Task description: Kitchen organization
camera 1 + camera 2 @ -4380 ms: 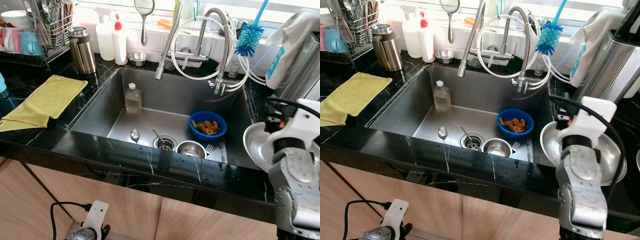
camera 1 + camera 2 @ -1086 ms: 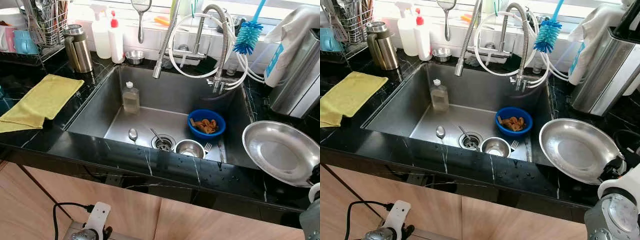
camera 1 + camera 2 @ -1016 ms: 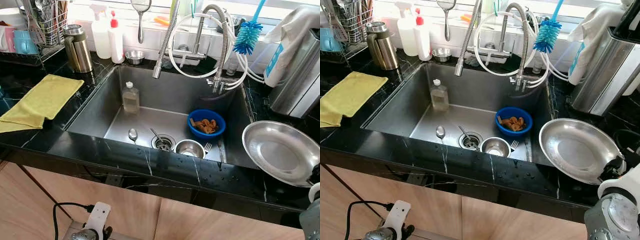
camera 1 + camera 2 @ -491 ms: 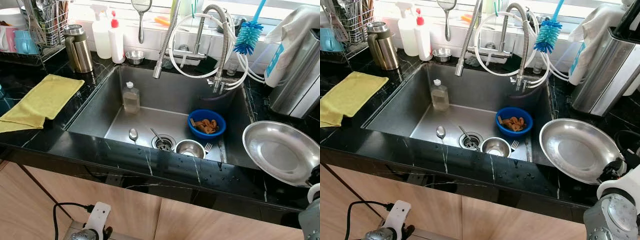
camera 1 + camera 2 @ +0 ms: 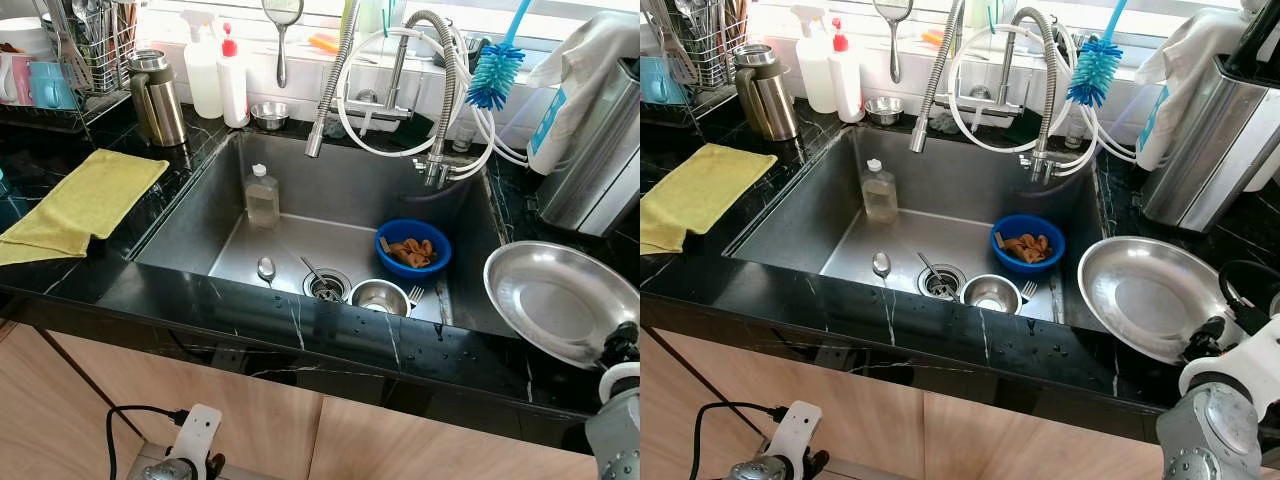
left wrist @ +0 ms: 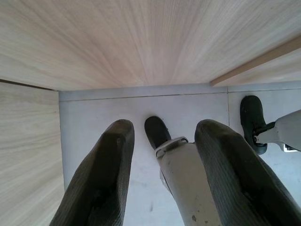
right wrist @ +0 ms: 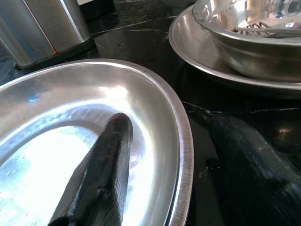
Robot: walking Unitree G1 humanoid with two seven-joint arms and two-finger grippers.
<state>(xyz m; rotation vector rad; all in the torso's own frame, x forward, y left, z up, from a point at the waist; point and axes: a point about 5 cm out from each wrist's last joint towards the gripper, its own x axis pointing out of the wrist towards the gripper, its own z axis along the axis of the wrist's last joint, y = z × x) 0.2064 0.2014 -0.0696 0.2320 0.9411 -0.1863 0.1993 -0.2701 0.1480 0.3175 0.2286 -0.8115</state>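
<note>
A large steel plate (image 5: 1150, 300) lies on the black counter right of the sink (image 5: 200, 200). My right gripper (image 7: 169, 125) is open and straddles the plate's near rim, with one finger (image 7: 108, 155) inside the plate and the other (image 7: 244, 155) outside on the counter. In the sink are a blue bowl (image 5: 414, 247) of brown food scraps, a small steel bowl (image 5: 380, 296), a spoon (image 5: 267, 268), a fork (image 5: 418, 294) and a clear bottle (image 5: 263, 195). My left gripper (image 6: 164, 127) hangs open beside the wooden cabinet, pointing at the floor.
A yellow cloth (image 5: 85, 200), a steel flask (image 5: 158, 97), two spray bottles (image 5: 205, 65) and a dish rack (image 5: 90, 50) stand left of the sink. A steel bin (image 5: 590, 170) rises behind the plate. Another steel plate holding a bowl (image 7: 244, 37) sits beyond my right gripper.
My right arm has come up and slightly left at the lower right since half a second ago. The steel plate has barely shifted. The left arm still hangs.
</note>
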